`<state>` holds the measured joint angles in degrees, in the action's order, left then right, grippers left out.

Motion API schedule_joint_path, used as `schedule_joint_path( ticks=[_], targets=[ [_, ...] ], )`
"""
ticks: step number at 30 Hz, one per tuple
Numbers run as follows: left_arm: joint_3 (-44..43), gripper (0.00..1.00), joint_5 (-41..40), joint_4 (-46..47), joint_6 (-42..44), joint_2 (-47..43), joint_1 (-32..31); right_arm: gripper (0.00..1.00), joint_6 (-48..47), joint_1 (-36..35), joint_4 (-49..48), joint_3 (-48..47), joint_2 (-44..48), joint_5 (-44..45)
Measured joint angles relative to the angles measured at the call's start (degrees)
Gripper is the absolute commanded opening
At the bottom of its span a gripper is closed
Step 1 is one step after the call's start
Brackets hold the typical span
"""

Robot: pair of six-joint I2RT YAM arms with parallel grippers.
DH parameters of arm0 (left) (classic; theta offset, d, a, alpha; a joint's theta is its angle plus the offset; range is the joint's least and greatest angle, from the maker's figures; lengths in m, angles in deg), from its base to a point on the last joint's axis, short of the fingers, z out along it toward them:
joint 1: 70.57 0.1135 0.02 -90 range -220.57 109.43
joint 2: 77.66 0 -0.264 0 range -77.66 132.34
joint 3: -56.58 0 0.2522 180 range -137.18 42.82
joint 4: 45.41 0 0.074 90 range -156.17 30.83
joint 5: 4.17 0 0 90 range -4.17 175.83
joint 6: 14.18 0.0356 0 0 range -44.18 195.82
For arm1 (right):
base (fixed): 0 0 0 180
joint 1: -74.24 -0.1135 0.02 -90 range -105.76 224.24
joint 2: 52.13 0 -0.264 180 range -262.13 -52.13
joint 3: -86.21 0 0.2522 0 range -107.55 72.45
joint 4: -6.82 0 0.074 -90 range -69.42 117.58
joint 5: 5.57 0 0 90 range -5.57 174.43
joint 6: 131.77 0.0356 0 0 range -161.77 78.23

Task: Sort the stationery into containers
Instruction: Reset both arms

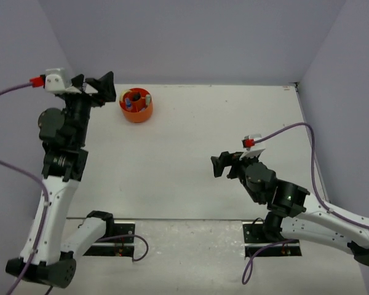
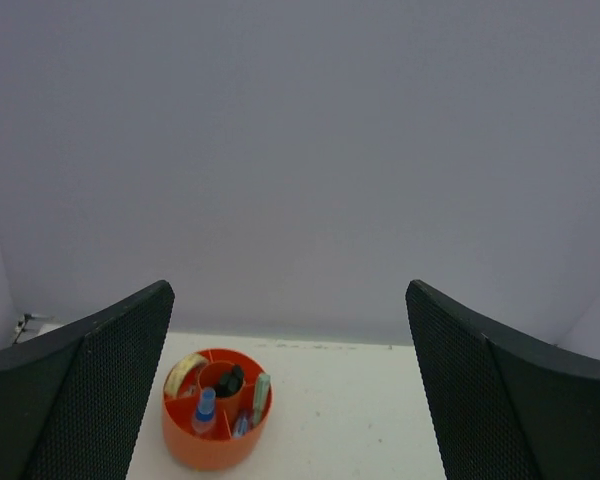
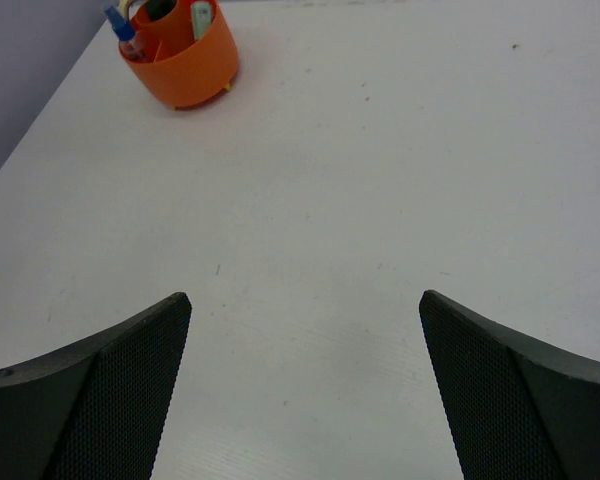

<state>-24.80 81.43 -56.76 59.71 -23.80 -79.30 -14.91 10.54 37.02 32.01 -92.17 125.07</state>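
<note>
Two grippers, both spread wide with nothing between the fingers: your left gripper [image 1: 93,85] hangs raised at the far left, and your right gripper [image 1: 220,166] hangs well above the middle of the table [image 1: 203,135]. The orange organiser [image 1: 136,114] stands near the far-left corner, just beside the left gripper and well apart from the right one, so the left arm is clearly the nearer. From the left wrist it lies ahead, below and left of centre. Every piece you can make out is inside it, standing roughly upright: the blue-capped bottle [image 2: 206,405], a mint piece [image 2: 261,390], a black highlighter [image 2: 230,380] and the beige rubber band [image 2: 185,372]. The sorting looks about finished to me.
</note>
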Motion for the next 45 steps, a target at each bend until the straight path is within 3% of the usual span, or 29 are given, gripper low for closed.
schedule_joint_path(
  ticks=[4, 11, 17, 25, 45],
  targets=[
    [10.04, 1.0, -3.69, -9.41, -2.7, -14.61, 0.0, 0.99, 1.26, 0.0, 9.64, -9.01, -1.14, 4.72],
    [24.43, 1.0, -9.79, -24.77, -2.81, -25.24, -0.02, 0.99, 2.31, 0.0, 24.49, -18.35, 4.46, 10.07],
    [29.79, 1.0, -13.18, -28.78, -2.84, -35.03, -0.93, 0.99, 3.53, 0.0, 31.74, -19.69, 11.6, 13.95],
    [30.16, 1.0, -15.24, -28.57, -2.79, -36.1, -3.45, 0.99, 3.58, 0.0, 32.18, -16.13, 19.44, 14.48],
    [30.89, 1.0, -15.61, -28.39, -2.78, -36.1, -5.01, 0.99, 4.07, 0.0, 30.62, -12.14, 16.93, 17.21]
  ],
)
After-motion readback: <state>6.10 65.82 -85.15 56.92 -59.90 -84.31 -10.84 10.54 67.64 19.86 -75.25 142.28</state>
